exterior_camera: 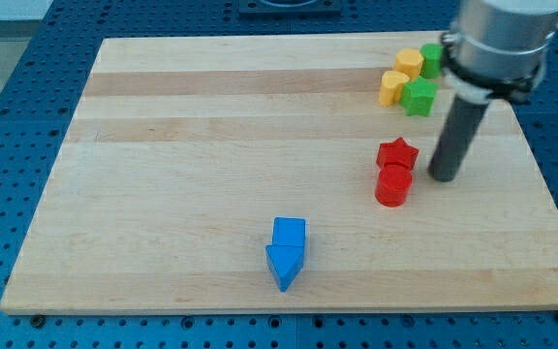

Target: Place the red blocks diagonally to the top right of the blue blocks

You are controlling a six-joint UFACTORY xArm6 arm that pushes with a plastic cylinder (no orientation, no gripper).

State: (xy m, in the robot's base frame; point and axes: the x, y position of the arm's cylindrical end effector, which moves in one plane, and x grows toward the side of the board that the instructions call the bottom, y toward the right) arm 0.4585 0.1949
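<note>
A red star block (397, 153) and a red cylinder (392, 185) sit touching each other right of the board's middle. A blue cube (289, 233) and a blue triangular block (283, 266) touch each other near the view's bottom centre. The red blocks lie up and to the right of the blue ones. My tip (445, 176) rests on the board just right of the red blocks, a small gap from the cylinder.
Two yellow blocks (409, 63) (392, 86) and two green blocks (418, 97) (432, 58) cluster at the view's top right, above the red star. The wooden board (182, 145) lies on a blue perforated table.
</note>
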